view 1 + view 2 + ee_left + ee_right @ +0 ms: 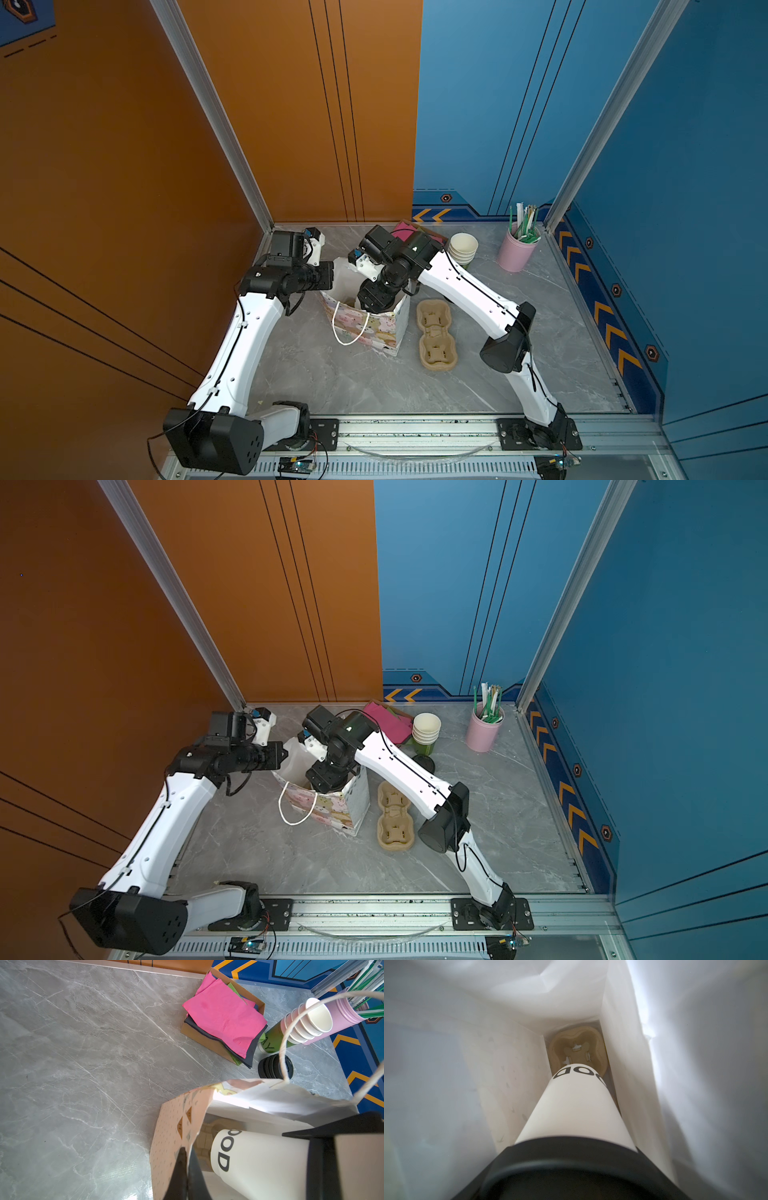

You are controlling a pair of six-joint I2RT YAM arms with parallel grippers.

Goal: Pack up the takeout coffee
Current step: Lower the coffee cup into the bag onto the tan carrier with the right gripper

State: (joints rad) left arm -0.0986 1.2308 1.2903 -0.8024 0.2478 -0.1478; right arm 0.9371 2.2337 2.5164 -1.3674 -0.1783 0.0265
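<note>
Placement findings: the takeout coffee (259,1159) is located inside the paper bag (374,328), base downward. It is clamped near its upper end by the right jaws, which are spread wide around its body. In the right wrist view its base is seen directly over a seat of the pulp carrier (579,1051) on the bag's floor. Whether the two touch cannot be determined. The step in hand is judged to be seating the cup in that recess, so that it is steadied for carrying.

The left jaws are closed together on the bag's upper wall edge, with one of the fingers (182,1167) outside the paper and its partner inside. This hold is judged to serve two ends: the mouth is held open and the bag upright while the right arm (465,286) reaches in.

A second carrier (436,334) lies unloaded on the counter (332,374), just beside the bag. The stack of cups (463,247), the stack of lids (274,1067), the napkins (224,1020) and the pink straw holder (517,249) are set toward the back, apart from the bag.

The counter is grey, marble-patterned and glossy. It is enclosed by orange panels (124,166) and blue panels (478,104) with aluminium corner posts. Both arm bases are mounted on a front rail (415,432).
</note>
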